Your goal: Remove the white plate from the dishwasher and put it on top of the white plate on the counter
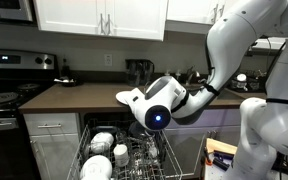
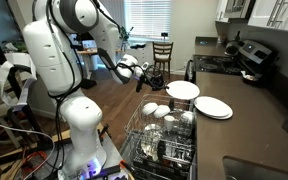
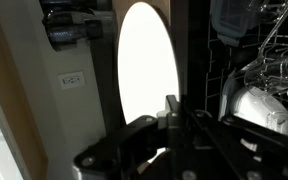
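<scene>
Although the grip is partly hidden, the gripper (image 2: 161, 82) appears pinched on the rim of the plate (image 2: 182, 90), held roughly flat above the rack (image 2: 164, 128), with the counter plate (image 2: 213, 107) just beyond, away from the arm

Plate (image 2: 213, 107) on counter (image 2: 252, 128), just beside dishwasher rack (image 2: 137, 138) with bowls (image 2: 156, 111) inside.

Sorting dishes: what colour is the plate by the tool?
Plain white plate; wrist view shows best.
</scene>
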Controlling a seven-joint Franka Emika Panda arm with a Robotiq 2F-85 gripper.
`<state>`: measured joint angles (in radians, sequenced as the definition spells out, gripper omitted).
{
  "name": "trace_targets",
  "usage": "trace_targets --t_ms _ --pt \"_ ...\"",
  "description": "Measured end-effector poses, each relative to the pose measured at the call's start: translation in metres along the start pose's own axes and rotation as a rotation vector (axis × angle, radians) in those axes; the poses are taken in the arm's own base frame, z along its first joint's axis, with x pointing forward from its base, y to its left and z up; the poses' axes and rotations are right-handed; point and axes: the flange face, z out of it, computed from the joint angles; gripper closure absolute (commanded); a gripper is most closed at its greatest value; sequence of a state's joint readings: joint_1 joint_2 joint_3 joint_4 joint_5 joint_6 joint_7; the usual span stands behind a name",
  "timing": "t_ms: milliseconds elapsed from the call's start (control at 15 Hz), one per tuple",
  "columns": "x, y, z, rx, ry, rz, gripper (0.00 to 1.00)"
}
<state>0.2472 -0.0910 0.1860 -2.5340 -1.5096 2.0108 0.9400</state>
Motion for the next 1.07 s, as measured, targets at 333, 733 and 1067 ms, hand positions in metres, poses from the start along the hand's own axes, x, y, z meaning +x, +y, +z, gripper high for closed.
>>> trace_targets --t_ms 333,733,1067 --pt "-0.008 0.018 0.009 0.060 0.052 0.023 0.99" --pt "-0.020 0.041 0.033 0.105 0.042 0.065 0.99" --pt "-0.028 0.049 0.046 0.110 0.012 0.087 0.95"
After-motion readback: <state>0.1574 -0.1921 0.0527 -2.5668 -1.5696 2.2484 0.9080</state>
